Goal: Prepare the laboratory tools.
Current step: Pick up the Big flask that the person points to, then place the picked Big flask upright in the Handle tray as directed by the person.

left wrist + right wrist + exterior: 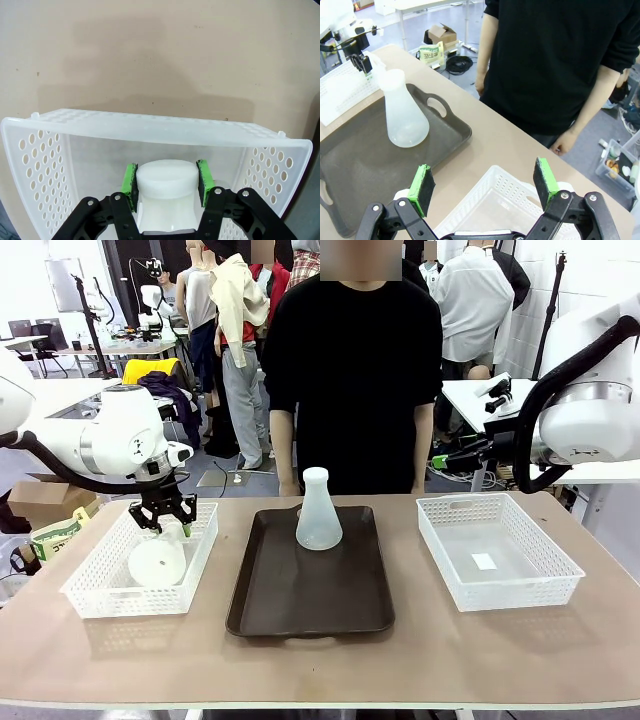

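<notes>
One frosted-white conical flask [318, 512] stands upright at the far end of the dark brown tray [310, 595]; it also shows in the right wrist view [405, 120]. The other flask [158, 562] lies tilted in the left white basket [95, 600], base toward the camera. My left gripper [172, 524] reaches down into that basket. In the left wrist view its green pads [131, 182] press both sides of the flask's neck [165, 182], so the left gripper [167, 176] is shut on it. My right gripper [484, 182] hangs open and empty above the right basket [505, 195].
The right white basket [500, 560] holds only a small white label. A person in black [355, 370] stands at the table's far edge, hands down by the sides [562, 145]. Bare tabletop [320, 665] runs along the near side.
</notes>
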`<move>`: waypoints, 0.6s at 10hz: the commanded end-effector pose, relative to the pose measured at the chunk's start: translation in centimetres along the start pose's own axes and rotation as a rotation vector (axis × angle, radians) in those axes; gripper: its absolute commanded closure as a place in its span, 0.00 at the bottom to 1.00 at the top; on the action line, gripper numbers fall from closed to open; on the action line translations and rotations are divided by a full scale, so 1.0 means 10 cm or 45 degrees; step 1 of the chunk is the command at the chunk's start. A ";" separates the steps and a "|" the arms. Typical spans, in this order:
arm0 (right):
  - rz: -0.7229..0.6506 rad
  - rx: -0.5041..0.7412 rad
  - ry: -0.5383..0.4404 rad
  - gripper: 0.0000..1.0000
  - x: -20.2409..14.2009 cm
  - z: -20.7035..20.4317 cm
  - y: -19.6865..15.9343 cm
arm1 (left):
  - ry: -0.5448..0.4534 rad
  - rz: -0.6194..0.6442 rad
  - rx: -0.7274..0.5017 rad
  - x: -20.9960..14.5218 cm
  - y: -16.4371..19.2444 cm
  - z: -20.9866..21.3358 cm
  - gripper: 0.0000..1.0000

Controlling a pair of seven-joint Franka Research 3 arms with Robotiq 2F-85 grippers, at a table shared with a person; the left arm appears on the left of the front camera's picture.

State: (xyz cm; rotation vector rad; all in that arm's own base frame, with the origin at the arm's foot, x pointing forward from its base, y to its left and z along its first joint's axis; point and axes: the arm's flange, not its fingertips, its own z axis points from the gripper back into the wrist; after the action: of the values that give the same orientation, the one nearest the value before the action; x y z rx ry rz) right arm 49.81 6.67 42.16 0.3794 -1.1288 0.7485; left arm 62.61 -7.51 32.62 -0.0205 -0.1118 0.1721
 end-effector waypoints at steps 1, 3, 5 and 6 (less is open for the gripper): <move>-0.005 0.008 0.013 0.00 0.01 0.01 -0.01 | -0.011 -0.006 -0.004 0.00 0.00 -0.01 1.00; -0.005 0.008 0.013 0.00 0.01 0.01 -0.01 | -0.011 -0.006 -0.004 0.00 0.00 -0.01 1.00; -0.005 0.008 0.013 0.00 0.01 0.01 -0.01 | -0.011 -0.006 -0.004 0.00 0.00 -0.01 1.00; -0.005 0.008 0.013 0.00 0.01 0.01 -0.01 | -0.011 -0.006 -0.004 0.00 0.00 -0.01 1.00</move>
State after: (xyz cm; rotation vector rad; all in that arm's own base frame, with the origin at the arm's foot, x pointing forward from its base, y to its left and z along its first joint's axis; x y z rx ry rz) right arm 49.81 6.67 42.16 0.3794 -1.1288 0.7485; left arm 62.61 -7.51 32.63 -0.0205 -0.1120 0.1721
